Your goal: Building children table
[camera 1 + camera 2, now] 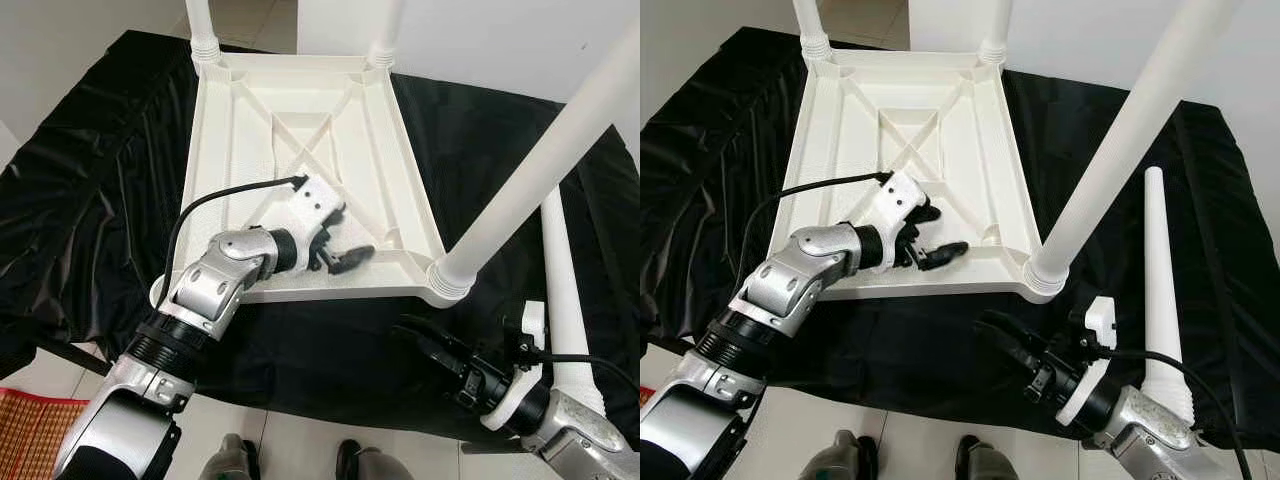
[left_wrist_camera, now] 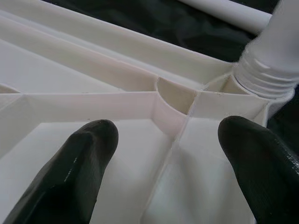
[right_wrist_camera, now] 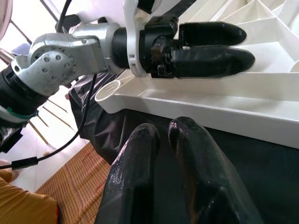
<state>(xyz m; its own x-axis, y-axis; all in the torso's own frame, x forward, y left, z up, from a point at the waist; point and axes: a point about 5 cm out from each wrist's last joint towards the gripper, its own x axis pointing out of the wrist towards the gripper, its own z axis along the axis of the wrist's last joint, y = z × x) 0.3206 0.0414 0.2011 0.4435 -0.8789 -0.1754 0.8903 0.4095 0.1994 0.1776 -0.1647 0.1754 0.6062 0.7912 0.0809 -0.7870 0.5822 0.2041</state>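
Lying upside down on the black cloth [image 1: 90, 200], the white plastic tabletop [image 1: 300, 130] looks light, stiff and slick, best held by its ribs, where the left gripper [image 1: 345, 258] hovers open and empty, the right gripper [image 1: 1002, 335] nearly closed.

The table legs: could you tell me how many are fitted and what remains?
Three legs stand in the corner sockets of the upturned tabletop. The fourth leg lies loose on the black cloth. The left gripper rests open over the tabletop's near edge; the right gripper hovers empty over the cloth. The near-left socket still needs its leg.
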